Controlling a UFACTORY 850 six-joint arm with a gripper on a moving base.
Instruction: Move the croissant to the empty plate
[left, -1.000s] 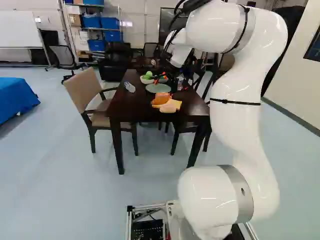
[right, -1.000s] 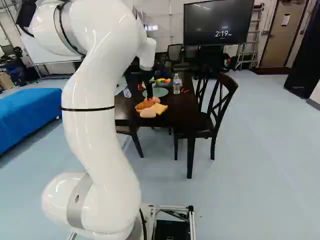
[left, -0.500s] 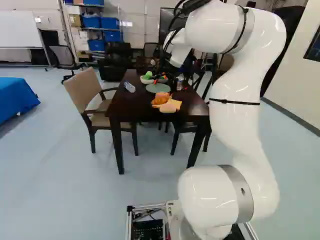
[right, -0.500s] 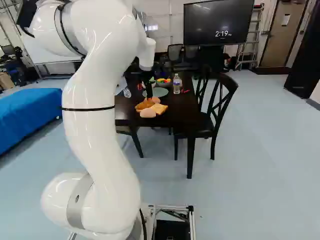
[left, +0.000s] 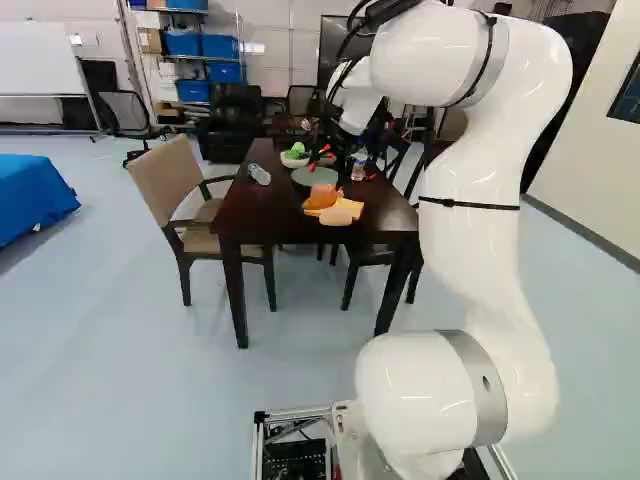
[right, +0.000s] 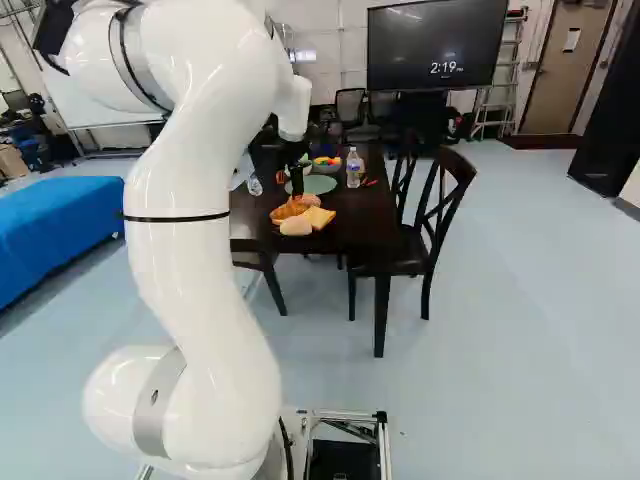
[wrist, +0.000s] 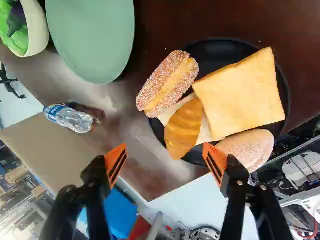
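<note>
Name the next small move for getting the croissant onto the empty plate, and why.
I'd probably ease the hand toward the croissant before closing: its fingers stand open, and the croissant lies ahead of them, seemingly nearer one than the other.

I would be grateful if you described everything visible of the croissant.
The croissant is golden brown, slightly glossy, ridged and tapered, perhaps a moulded toy. It lies across a pale bread slice on the black plate, one end reaching over the rim, the other close to the thick slice. The open claw does not touch it.
</note>
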